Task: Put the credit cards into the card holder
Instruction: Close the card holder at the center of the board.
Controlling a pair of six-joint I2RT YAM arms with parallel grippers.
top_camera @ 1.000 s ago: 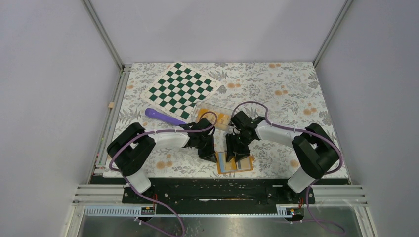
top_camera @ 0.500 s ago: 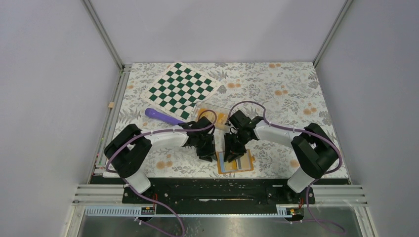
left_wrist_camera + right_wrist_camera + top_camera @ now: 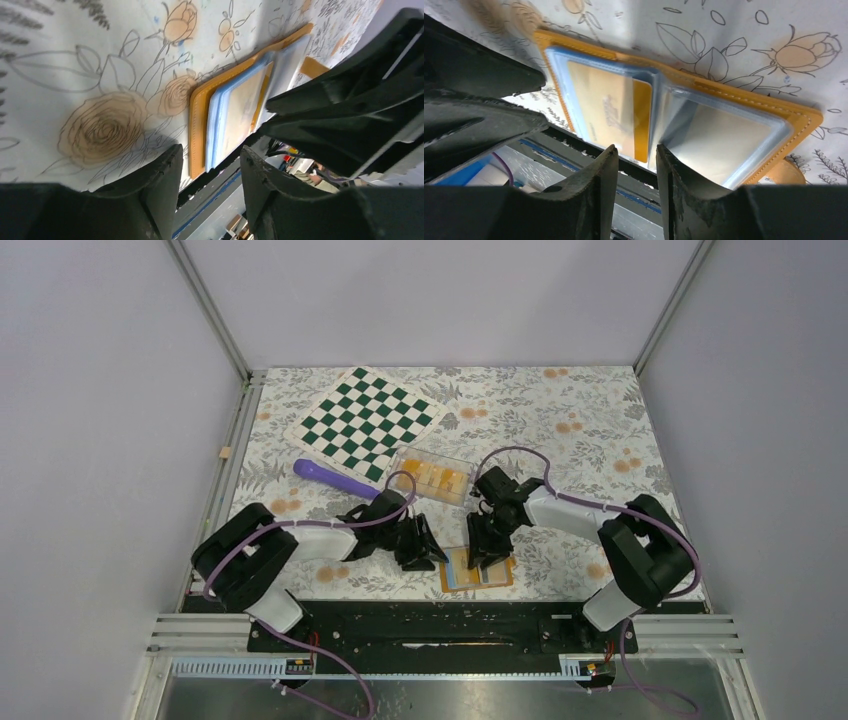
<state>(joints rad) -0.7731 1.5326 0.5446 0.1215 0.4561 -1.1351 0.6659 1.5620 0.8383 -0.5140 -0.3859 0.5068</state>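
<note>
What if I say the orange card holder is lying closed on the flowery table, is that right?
No. The card holder lies open, not closed, on the flowery table. The right wrist view shows its clear sleeves spread flat, a gold card inside one.

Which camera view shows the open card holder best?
Right wrist: the card holder lies open, with both clear pockets visible and a yellow card in one. Left wrist shows it obliquely, partly hidden. Top external shows it small.

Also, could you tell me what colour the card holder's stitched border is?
Orange, clearest in the right wrist view, running around the open card holder.
</note>
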